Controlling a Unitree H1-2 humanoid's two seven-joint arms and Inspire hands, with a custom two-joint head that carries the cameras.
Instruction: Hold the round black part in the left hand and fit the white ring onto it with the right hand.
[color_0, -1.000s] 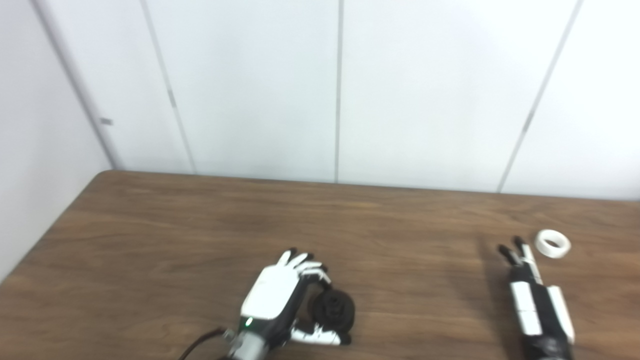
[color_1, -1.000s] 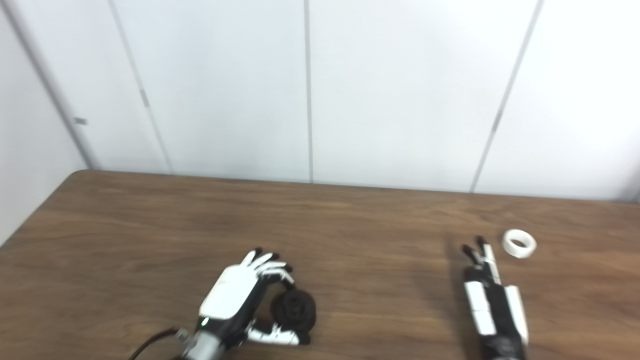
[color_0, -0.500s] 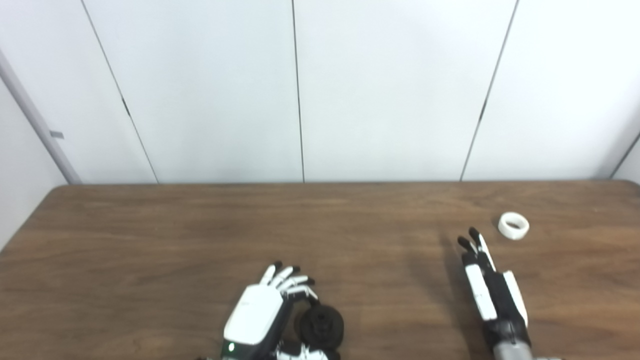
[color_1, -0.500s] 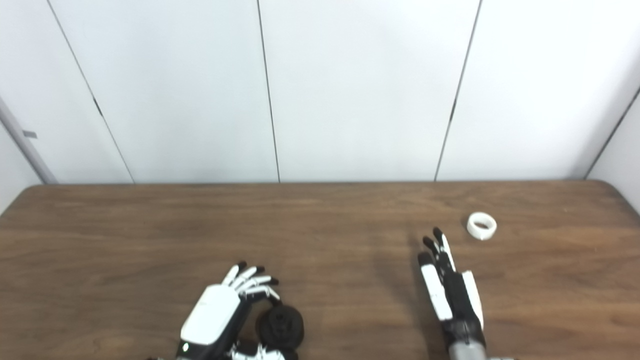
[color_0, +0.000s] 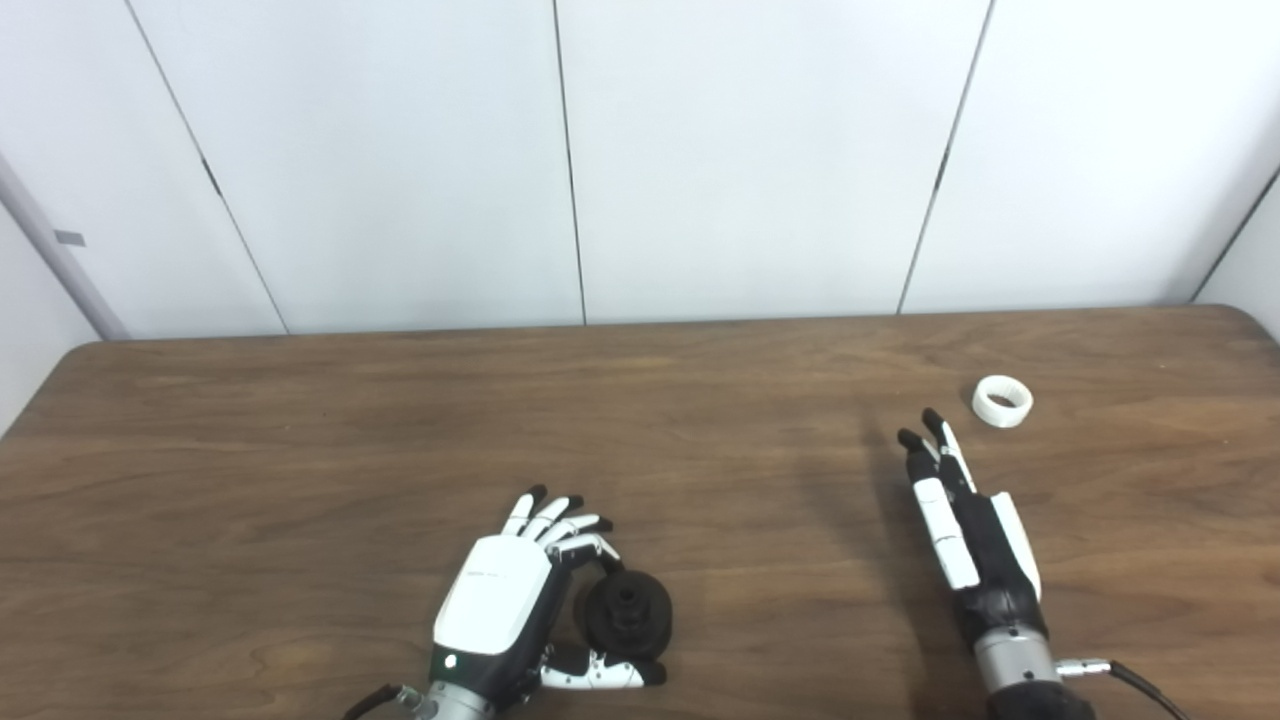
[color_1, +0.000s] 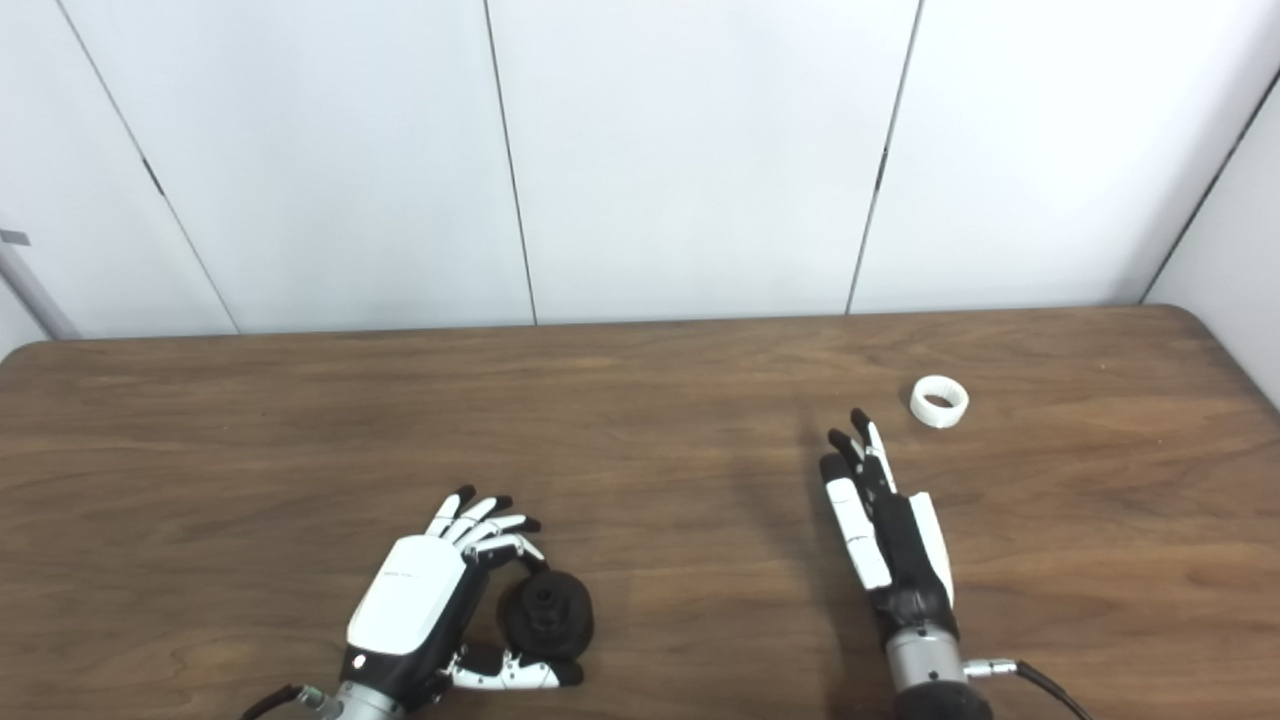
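Nearest, at the near left of the worktop (color_0: 300, 440), the left hand (color_0: 500, 610) cups the round black part (color_0: 628, 620): fingers curl over its far side and the thumb lies along its near side, but the part looks to be resting on the wood, and whether the hand is truly clamped on it cannot be told. The risk here is a loose cradle rather than a firm hold; if the hand lifts so, the round part could roll out toward the right or tip in the fingers, leaving its raised centre facing the wrong way for the ring.

Further right, the right hand (color_1: 885, 530) is held edge-up, fingers straight and together, holding nothing. It points toward the far side.

Farthest, the white ring (color_1: 939, 400) lies alone on the wood, just beyond and to the right of those fingertips, apart from them. It is small, light and round, so a straight-fingered approach could nudge it away toward the far right edge instead of catching it. The fingers would likely need to spread before closing, or a pinch may squirt it sideways.
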